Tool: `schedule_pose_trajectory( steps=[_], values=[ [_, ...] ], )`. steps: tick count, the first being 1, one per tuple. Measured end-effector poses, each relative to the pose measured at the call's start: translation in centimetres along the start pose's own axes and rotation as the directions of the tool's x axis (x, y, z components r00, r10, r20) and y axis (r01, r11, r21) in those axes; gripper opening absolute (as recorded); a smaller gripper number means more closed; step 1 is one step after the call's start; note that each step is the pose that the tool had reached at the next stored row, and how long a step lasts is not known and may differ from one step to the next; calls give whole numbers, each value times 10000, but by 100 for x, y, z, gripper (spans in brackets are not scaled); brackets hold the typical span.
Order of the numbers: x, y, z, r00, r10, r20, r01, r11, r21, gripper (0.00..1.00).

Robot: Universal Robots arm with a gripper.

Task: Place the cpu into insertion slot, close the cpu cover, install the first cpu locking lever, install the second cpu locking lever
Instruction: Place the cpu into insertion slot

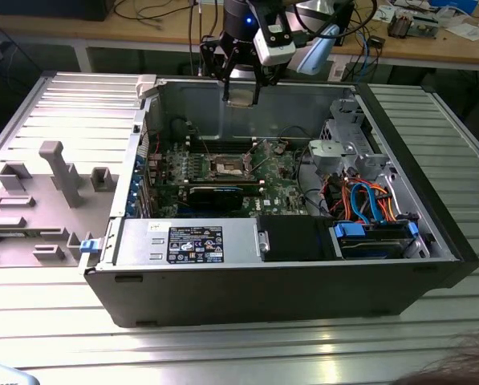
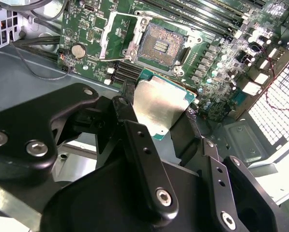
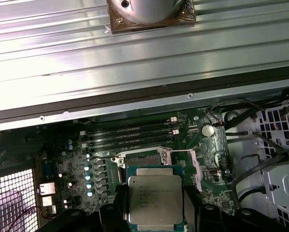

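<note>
My gripper (image 1: 241, 99) hangs over the inside of the open computer case, shut on the cpu (image 1: 241, 91). The chip is a flat square with a silvery face, pinched by its two edges between the black fingers (image 2: 126, 113). In the first wrist view the cpu (image 3: 155, 198) is seen from above, with the gripper (image 3: 154, 212) around it. The insertion slot (image 2: 159, 46) lies open on the green motherboard below the cpu (image 2: 161, 104), its dark contact field bare. The cpu cover (image 2: 116, 35) is swung up beside the slot. In the exterior view the insertion slot (image 1: 227, 167) sits mid-board, lower than the gripper.
The case (image 1: 432, 241) stands open on a ribbed metal table. Long memory slots (image 3: 129, 131) run beside the socket. A drive cage (image 1: 347, 152) with orange and blue cables (image 1: 367, 200) fills the exterior view's right. A grey fixture tray (image 1: 50, 188) lies at the exterior view's left.
</note>
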State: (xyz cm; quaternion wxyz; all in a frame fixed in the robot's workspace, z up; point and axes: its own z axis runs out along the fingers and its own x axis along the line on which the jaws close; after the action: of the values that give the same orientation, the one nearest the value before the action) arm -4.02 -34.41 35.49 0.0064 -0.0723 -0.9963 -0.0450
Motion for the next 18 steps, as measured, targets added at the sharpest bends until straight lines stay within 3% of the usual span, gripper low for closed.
schedule_pose_trajectory(
  steps=[18],
  values=[
    [15,-2,1,10000,90,8,-90,10000,-1,54]
  ],
)
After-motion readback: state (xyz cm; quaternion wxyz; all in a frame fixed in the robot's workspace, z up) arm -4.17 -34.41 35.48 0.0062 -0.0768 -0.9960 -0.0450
